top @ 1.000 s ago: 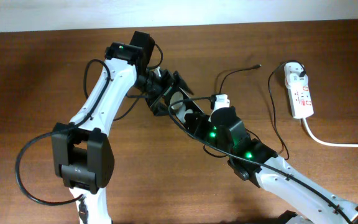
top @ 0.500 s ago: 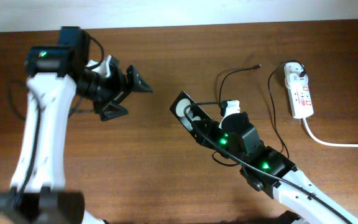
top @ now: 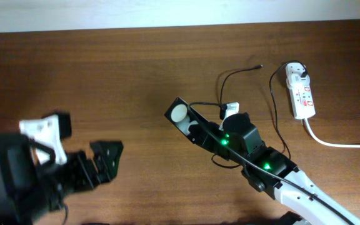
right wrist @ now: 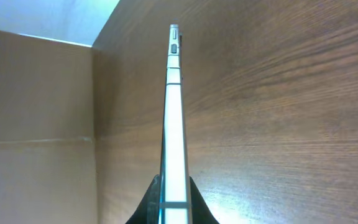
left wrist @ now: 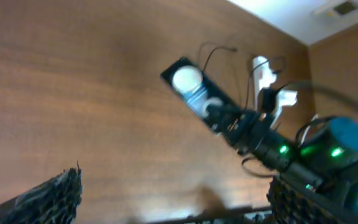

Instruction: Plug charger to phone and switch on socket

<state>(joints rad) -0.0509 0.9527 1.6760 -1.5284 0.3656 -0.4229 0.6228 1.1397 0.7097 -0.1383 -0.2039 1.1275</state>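
Black phone (top: 179,114) is clamped on edge in the right gripper (right wrist: 173,198) at mid-table, while the left gripper (top: 106,161) hangs low-left, fingers apart and empty. Step looks like presenting the phone for plugging, 0 of 2 done: the charger (top: 257,65) tip lies loose beside the socket (top: 300,92). Next, the left arm likely must fetch that tip and line it up with the port.

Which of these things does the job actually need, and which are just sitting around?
Needed: flat black glossy phone, gripped by the right fingers; thin black charger cable; white oblong power strip with red switches.
Just there: brown wooden table; the left fingers, open, off to the side.
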